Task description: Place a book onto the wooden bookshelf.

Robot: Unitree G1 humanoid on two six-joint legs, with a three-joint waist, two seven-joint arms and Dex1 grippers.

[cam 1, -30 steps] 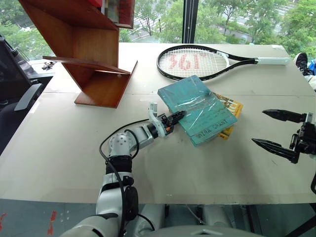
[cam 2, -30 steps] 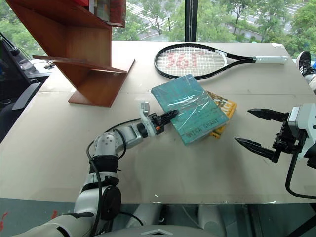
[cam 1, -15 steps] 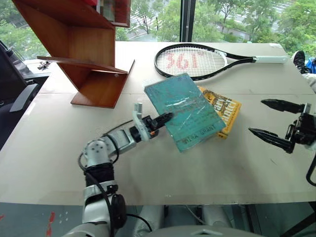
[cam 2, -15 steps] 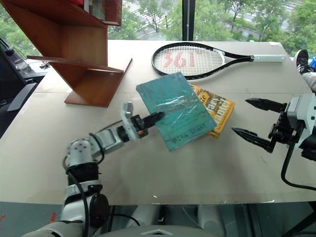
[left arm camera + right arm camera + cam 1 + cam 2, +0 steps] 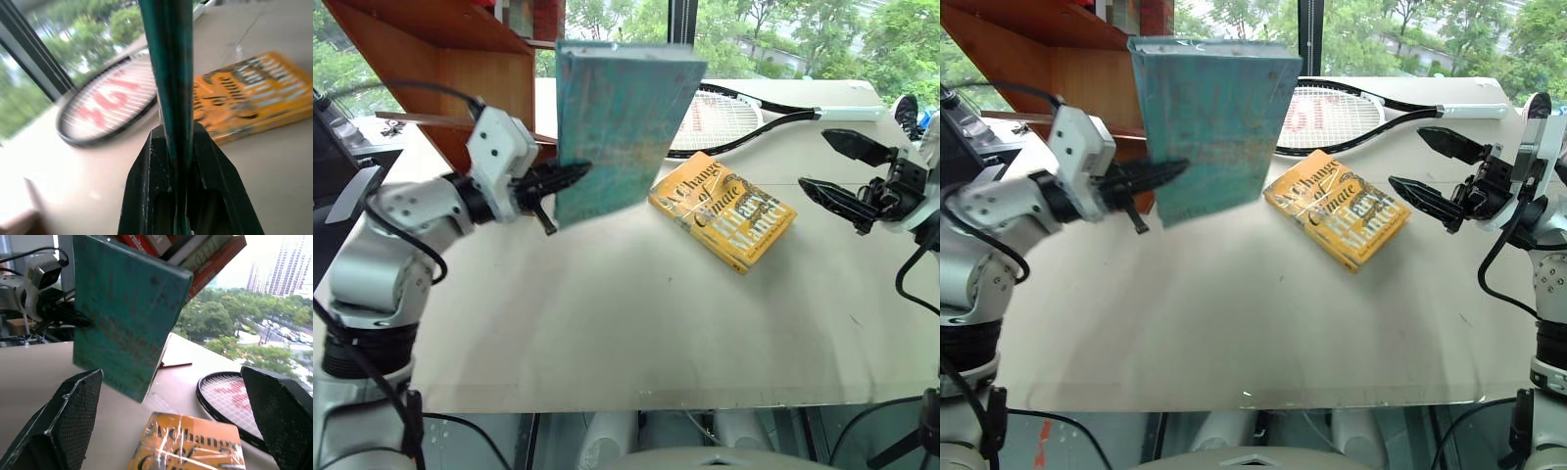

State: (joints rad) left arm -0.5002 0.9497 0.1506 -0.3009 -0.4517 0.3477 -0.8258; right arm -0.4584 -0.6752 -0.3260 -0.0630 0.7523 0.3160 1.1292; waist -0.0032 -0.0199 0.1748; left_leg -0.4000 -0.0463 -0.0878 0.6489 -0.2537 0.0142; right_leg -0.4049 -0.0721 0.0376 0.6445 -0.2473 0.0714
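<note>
**Two grippers up, teal book held off the table**

One book is in my grasp: my left gripper (image 5: 570, 182) is clamped on the left edge of the book (image 5: 619, 122), the teal-green hardback, and holds it upright in the air above the table (image 5: 607, 323). From the left wrist view I see both black fingers (image 5: 149, 196) pressed against its two covers, the book's edge rising straight between them. The book stands just in front of the wooden bookshelf (image 5: 460, 69), whose slanted reddish-brown boards sit at the table's far left; I cannot tell whether the book touches it.

My right gripper (image 5: 837, 168) hangs over the right side of the table with its jaws spread wide and nothing between them. Its wrist view looks toward the raised book, with the shelf's own books behind.

On the table, near the middle, lies the yellow book (image 5: 722, 211), flat, with large white title lettering facing up, well clear of both grippers. Behind it, toward the window, lies a tennis racket (image 5: 759, 111), its head partly hidden by the raised teal book and its white handle pointing right.
</note>
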